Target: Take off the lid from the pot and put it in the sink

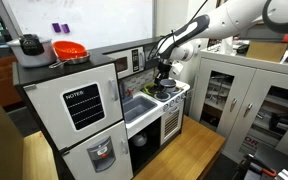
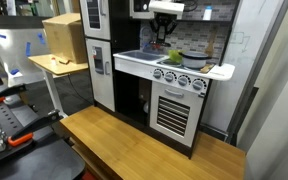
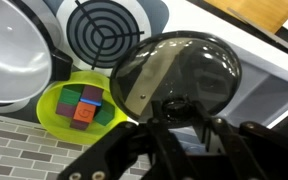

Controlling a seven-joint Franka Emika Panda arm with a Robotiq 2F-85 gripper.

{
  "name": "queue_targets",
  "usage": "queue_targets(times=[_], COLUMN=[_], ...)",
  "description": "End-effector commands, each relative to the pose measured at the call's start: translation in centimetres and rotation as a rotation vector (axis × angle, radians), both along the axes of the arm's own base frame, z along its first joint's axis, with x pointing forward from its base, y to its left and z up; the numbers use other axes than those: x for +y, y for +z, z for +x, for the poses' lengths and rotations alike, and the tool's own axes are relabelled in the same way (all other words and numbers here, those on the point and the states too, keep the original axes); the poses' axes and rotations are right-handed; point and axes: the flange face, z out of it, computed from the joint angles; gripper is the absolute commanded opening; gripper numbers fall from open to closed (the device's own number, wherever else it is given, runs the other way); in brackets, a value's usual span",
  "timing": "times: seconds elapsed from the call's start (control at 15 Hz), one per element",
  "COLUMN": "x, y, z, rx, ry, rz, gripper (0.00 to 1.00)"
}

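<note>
A white toy kitchen (image 1: 106,88) stands in the room in both exterior views. Over its stovetop, the gripper (image 3: 182,122) has its jaws drawn nearly closed on the knob of the lid (image 3: 184,65), held just beside the green dish (image 3: 79,105). The pot (image 3: 14,60) stands uncovered on the dish's far side, with 1 burner (image 3: 104,30) in front of the dish. The sink (image 1: 139,104) lies near the dish.

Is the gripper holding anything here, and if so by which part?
Yes, the lid, by its knob. In the wrist view the gripper straddles the knob on the lid, and it is clamped there.
</note>
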Motion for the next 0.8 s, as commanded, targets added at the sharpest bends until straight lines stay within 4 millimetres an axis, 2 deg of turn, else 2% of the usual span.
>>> queue_targets(times=[0.0, 0.2, 0.53, 0.73], x=[0.8, 2.3, 7.0, 9.3], y=[-0.3, -2.4, -6.5, -8.1], z=[-1.0, 0.1, 2.1, 4.0], rx=[-0.005, 0.008, 0.044, 0.015], ry=[0.109, 0.169, 0.293, 0.286], rz=[-0.011, -0.031, -0.042, -0.028], gripper=[0.08, 0.08, 0.08, 0.08])
